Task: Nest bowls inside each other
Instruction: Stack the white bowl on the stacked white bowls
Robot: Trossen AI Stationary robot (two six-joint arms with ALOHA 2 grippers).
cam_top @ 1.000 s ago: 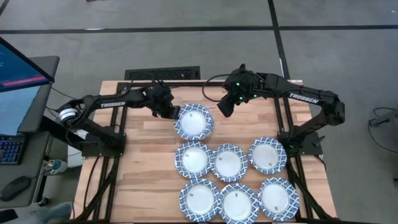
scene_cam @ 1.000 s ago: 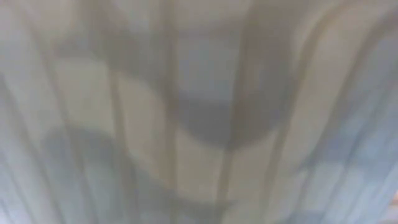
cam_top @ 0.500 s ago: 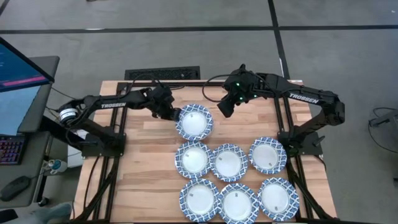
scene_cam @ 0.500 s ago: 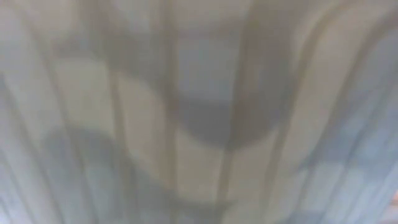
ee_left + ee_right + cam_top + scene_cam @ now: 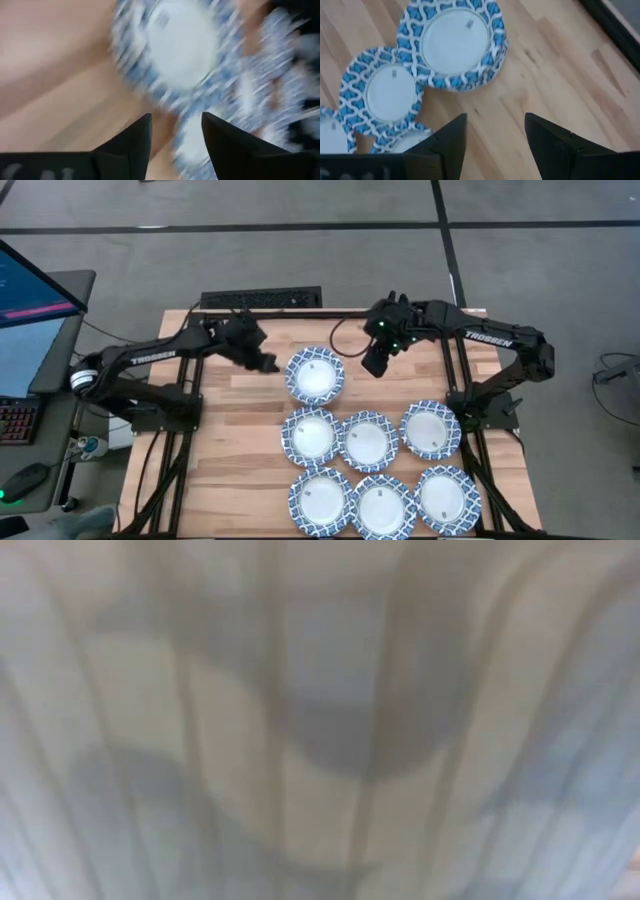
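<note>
Seven blue-and-white bowls show on the wooden table [image 5: 230, 430]. The farthest bowl [image 5: 315, 375] [image 5: 452, 42] stands alone on its base; its thick patterned side looks like several nested bowls. A second row holds three bowls [image 5: 368, 440], and three more [image 5: 380, 505] stand along the near edge. My left gripper [image 5: 271, 364] [image 5: 175, 127] is open just left of the far bowl's rim and clear of it. My right gripper [image 5: 375, 366] [image 5: 495, 127] is open to that bowl's right, above bare wood.
A dark slotted bar [image 5: 262, 298] lies along the table's far edge. Bare wood [image 5: 235, 480] is free left of the bowls. A monitor [image 5: 30, 290] and keyboard stand off the table's left. A blurred pale surface fills the low view [image 5: 320, 720].
My left gripper has opened and let go of the far bowl's left rim, then drawn back a little toward the table's left edge. The bowl stays where it was on the table. My right gripper has shifted slightly toward the table's right and near side.
</note>
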